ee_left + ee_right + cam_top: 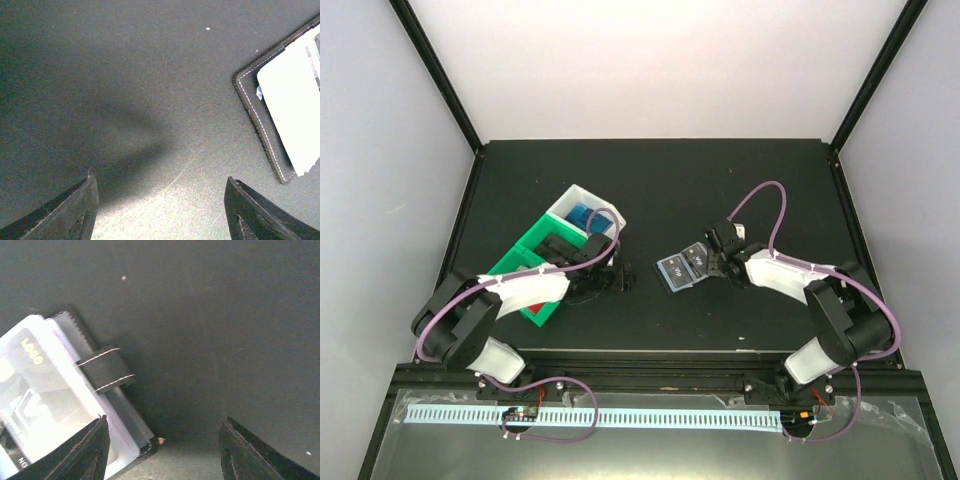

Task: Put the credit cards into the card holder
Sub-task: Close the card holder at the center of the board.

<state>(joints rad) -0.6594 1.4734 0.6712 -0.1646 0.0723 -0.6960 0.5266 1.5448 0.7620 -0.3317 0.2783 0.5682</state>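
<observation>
While the card holder (682,268) lies open and flat in the middle of the table (650,180), its long axis runs near-left to far-right in the top view. Snap strap (106,370) sticks out on the side the right wrist camera sees. A card (35,390) marked LOGO sits on the inner face; cannot tell if it is fully pocketed. Right end effector (164,440) is nearer: jaws apart, gripping nothing, one finger (85,455) over the holder's corner, the rest of the gap over bare table. Left end effector (160,195) hangs just off the opposite end, jaws apart, empty, with the stitched corner off to its right. Green tray (520,262) and white tray (563,203) sit well left of the holder. Judgement: the right arm would need to shift toward its left finger's side to centre on the holder
</observation>
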